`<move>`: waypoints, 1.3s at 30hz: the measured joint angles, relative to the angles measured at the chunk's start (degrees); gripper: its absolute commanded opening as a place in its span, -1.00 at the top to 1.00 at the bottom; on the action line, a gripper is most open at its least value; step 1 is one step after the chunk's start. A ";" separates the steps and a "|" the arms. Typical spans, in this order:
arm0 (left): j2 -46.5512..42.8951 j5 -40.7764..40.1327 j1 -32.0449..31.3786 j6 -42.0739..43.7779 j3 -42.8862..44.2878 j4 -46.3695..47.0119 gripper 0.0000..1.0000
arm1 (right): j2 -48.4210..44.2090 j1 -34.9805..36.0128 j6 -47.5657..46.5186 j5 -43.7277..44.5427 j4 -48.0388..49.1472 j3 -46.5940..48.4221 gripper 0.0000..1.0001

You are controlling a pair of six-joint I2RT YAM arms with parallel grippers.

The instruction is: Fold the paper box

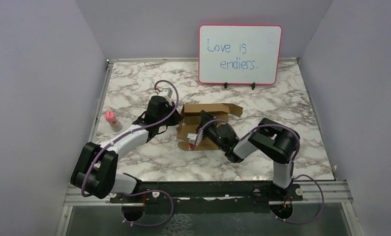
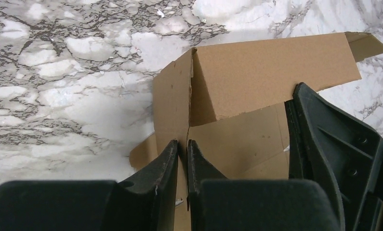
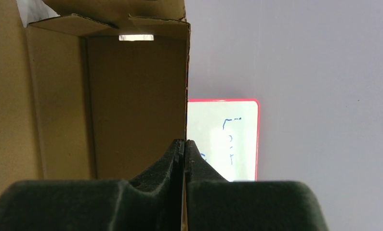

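The pink-framed whiteboard (image 1: 240, 54) carries the handwritten blue words "Love is endless."

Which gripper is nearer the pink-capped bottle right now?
Left. The left gripper pinches a wall of the paper box at its left end, to the right of the pink-capped bottle. The right gripper pinches another box wall, farther right.
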 measured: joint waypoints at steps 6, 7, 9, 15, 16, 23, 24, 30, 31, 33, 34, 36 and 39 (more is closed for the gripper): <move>1.40 1.40 0.00 -1.73 -0.15 2.91 0.59 | 2.51 0.28 -2.25 1.73 5.07 0.00 0.73; 1.66 1.92 0.00 -2.19 -0.15 3.56 0.56 | 2.69 0.28 -2.43 2.01 5.46 0.00 0.72; 1.88 2.69 0.00 -2.78 -0.15 4.20 0.49 | 2.86 0.31 -2.62 2.78 6.08 0.00 0.71; 1.62 3.58 0.00 -4.59 -0.52 5.84 0.34 | 2.86 0.31 -2.49 3.28 6.34 -0.22 0.71; 1.42 3.61 0.00 -4.81 -0.74 6.05 0.30 | 2.86 0.33 -2.45 3.28 6.32 -0.24 0.71; -1.25 3.67 0.00 -7.43 -3.56 8.48 -0.10 | 2.89 0.66 -2.14 3.30 6.25 -0.70 0.72; -1.84 3.65 0.00 -8.02 -4.20 9.05 -0.13 | 2.89 0.66 -2.14 3.32 6.23 -0.72 0.72; -3.91 3.10 0.00 -10.05 -5.79 11.08 -0.16 | 3.23 0.68 -2.03 3.69 6.25 -0.92 0.72; -3.93 2.82 0.00 -10.32 -5.77 11.63 -0.15 | 3.34 0.70 -2.03 3.74 6.25 -0.92 0.72; -3.91 2.43 0.00 -10.88 -5.75 12.26 -0.10 | 3.41 0.83 -2.01 3.85 6.25 -0.96 0.72; -3.91 2.34 0.00 -11.06 -5.68 12.48 -0.08 | 3.41 0.94 -1.99 3.87 6.27 -1.01 0.72; -3.48 2.21 0.00 -11.28 -5.27 12.87 -0.03 | 3.41 1.09 -1.97 3.89 6.27 -1.11 0.72; -1.36 1.99 0.00 -11.32 -3.80 13.55 0.07 | 3.41 1.18 -1.97 3.91 6.25 -1.22 0.72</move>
